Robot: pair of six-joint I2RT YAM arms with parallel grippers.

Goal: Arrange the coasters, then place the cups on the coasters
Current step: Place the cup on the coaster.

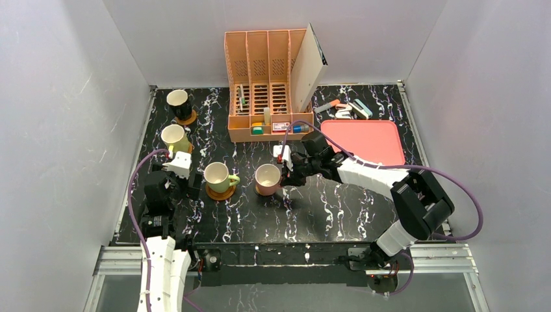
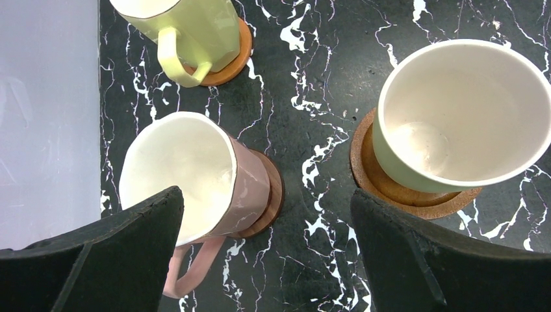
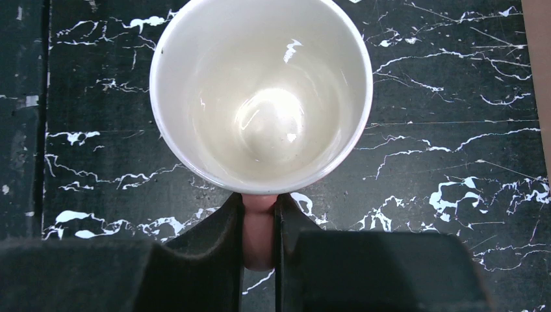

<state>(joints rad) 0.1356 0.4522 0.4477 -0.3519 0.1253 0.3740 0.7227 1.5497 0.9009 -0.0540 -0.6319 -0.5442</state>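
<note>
While the right gripper [image 3: 258,218] reached over the middle of the desk [image 1: 338,208], its jaws were closed on the handle of the pink cup [image 1: 266,179], pinching it from both sides. That cup was upright, its cream inside facing up, with only black marbled surface showing around it. Whether it rested on the desk or hung just above it could not be told. It was a little to the right of the olive green cup [image 1: 217,175], which sat on the ringed wooden coaster [image 1: 221,194].

The left gripper [image 2: 266,214] hovered over the left side of the desk, its jaws spread wide and gripping nothing. Below it stood a pale pink cup [image 2: 195,175] on the dark brown coaster [image 2: 276,192], nearer the left-hand finger in the wrist view. Beyond it the yellow cup [image 2: 195,26] sat on an orange-brown coaster [image 2: 240,52]. At the rear left, the black cup [image 1: 179,101] rested on another coaster [image 1: 188,120]. A pink tray [image 1: 364,140] lay at the back right.
</note>
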